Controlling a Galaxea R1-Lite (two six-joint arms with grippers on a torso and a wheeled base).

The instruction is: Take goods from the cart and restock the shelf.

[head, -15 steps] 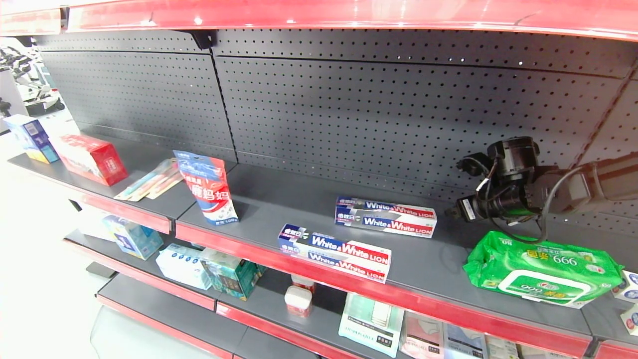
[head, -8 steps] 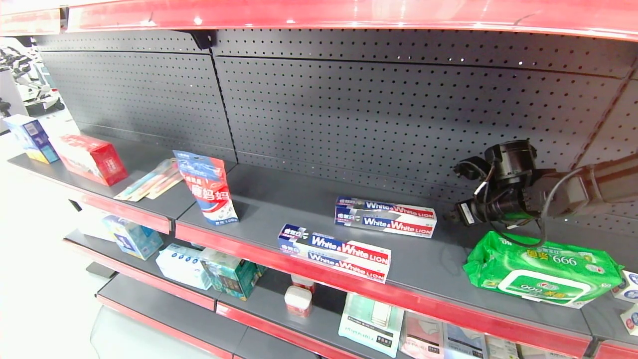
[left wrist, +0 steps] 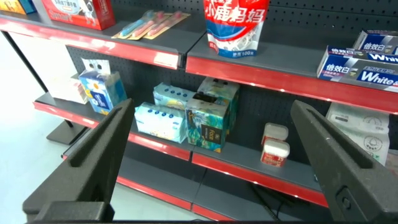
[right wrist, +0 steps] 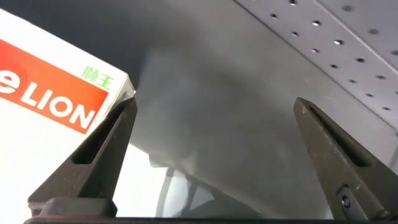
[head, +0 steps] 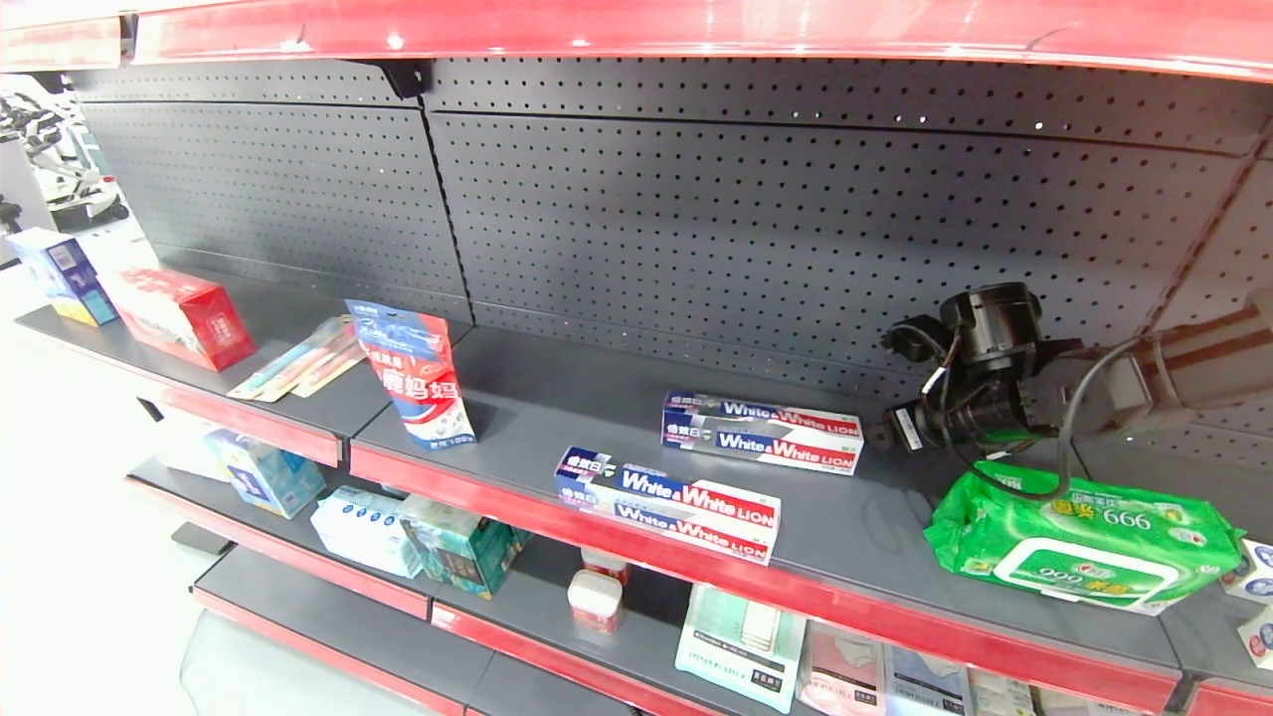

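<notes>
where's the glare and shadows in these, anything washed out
Head view: glare spots on the red top trim, its line bowed by the wide lens; the floor at the left is washed out white. Right wrist view: a soft shadow lies on the shelf board ahead of the right end effector.

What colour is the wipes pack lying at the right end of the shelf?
Green, with a white flap; the wipes pack shows best in the head view.
</notes>
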